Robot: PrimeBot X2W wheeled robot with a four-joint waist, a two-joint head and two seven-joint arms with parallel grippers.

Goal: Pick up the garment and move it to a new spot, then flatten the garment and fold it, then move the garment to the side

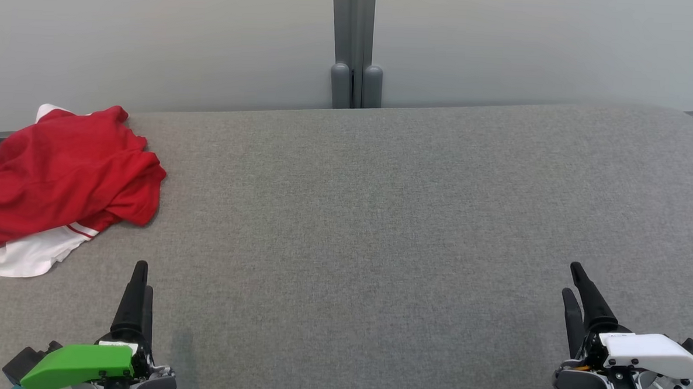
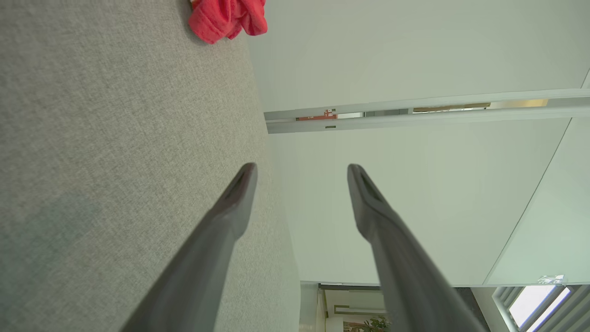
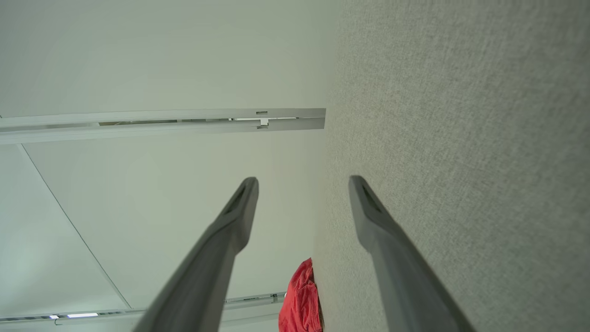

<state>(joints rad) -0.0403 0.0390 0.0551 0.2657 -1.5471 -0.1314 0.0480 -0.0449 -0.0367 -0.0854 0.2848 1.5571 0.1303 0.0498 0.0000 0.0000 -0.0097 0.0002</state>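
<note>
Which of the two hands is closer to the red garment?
The left hand, with the green cover: the red garment lies just ahead of it, while the white-covered right hand is far across.

A grey fabric-covered desk [image 1: 380, 219] lies before a pale wall [image 1: 154, 34]; a grey double post [image 1: 353, 43] rises behind its far edge.

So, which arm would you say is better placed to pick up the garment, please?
Left, probably. The garment lies at the far left of the table, just ahead of the left tool, which is open and empty. The right tool, also open, sits across the whole table from it.
</note>
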